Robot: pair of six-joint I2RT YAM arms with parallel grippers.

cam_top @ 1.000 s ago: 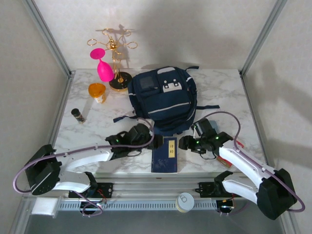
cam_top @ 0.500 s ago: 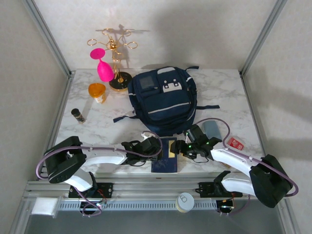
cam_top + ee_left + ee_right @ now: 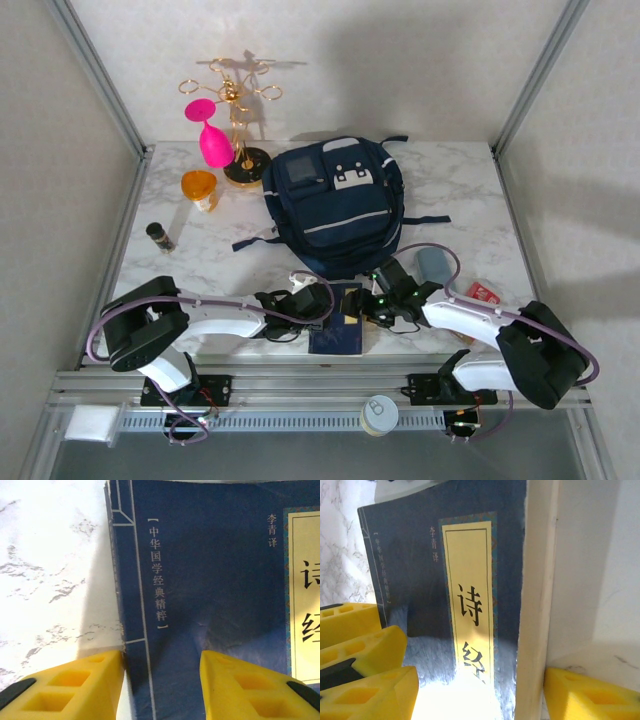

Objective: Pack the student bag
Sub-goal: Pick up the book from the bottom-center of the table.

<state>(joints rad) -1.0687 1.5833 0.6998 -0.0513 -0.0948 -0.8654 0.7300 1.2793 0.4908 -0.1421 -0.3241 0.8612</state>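
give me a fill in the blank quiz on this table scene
The book has a ___ label on its navy cover.
The glass hanging on the gold rack is ___.
The cup beside the rack is ___.
The biggest thing on the table is the navy ___.
Missing: yellow; pink; orange; backpack

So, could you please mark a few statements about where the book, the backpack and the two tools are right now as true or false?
1. The flat navy blue book with a yellow label lies on the white marble table, in front of the large navy blue fabric backpack. True.
2. The left tool straddles the book's spine edge, jaws apart. True.
3. The right tool is shut on the backpack. False: it is open at the book's page edge.
4. The pink wine glass stands upright on the table. False: it hangs upside down on the gold wire rack.
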